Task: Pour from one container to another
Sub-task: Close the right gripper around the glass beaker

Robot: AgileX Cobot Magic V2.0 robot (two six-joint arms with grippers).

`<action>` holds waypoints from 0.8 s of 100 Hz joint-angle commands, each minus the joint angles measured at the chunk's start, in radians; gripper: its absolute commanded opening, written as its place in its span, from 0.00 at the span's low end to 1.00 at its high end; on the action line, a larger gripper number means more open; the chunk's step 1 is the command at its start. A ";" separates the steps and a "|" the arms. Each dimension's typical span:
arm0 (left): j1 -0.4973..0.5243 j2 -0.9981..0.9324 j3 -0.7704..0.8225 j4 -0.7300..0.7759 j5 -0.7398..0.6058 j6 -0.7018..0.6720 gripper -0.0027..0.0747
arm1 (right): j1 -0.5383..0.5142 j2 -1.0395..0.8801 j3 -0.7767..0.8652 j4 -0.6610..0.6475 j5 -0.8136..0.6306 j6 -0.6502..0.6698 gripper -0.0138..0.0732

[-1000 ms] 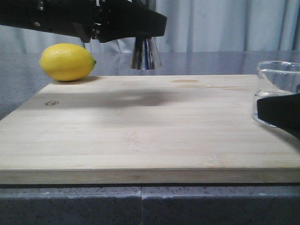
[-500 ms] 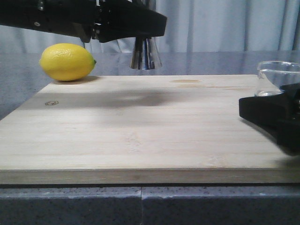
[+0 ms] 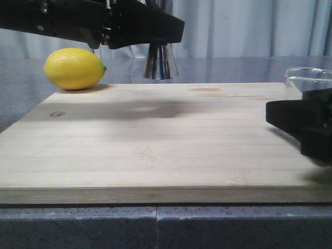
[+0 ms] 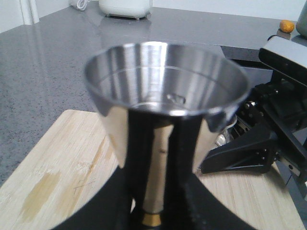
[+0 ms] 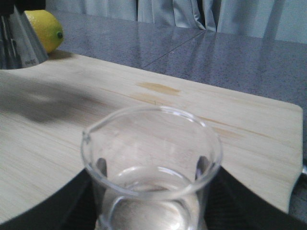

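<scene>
The steel jigger [image 3: 161, 62] hangs upright above the far edge of the wooden board [image 3: 155, 140], and my left gripper [image 3: 155, 33] is shut on its narrow waist. In the left wrist view the jigger's open cup [image 4: 165, 81] faces the camera, with black fingers [image 4: 139, 158] on both sides of the stem. The glass beaker [image 3: 309, 78] stands at the board's right edge with clear liquid in its bottom. My right gripper [image 3: 303, 116] is closing on it, the fingers [image 5: 100, 167] on either side of the beaker's [image 5: 151, 143] walls. The two containers are far apart.
A yellow lemon [image 3: 74, 68] lies at the board's far left corner, close to the jigger [image 5: 17, 43]. Grey stone counter [image 3: 233, 67] surrounds the board, with curtains behind. A white appliance [image 4: 125, 7] stands far off on the counter.
My right gripper has come in from the right edge and is closing around the beaker. The left gripper holds the jigger in nearly the same place.
</scene>
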 commanded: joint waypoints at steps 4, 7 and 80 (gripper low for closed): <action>-0.008 -0.053 -0.030 -0.066 0.078 -0.008 0.01 | 0.000 -0.012 -0.019 -0.013 -0.086 0.011 0.56; -0.008 -0.053 -0.030 -0.066 0.078 -0.008 0.01 | 0.000 -0.012 -0.019 -0.013 -0.086 0.011 0.54; -0.008 -0.053 -0.030 -0.078 0.110 -0.008 0.01 | 0.000 -0.012 -0.023 -0.017 -0.121 0.011 0.36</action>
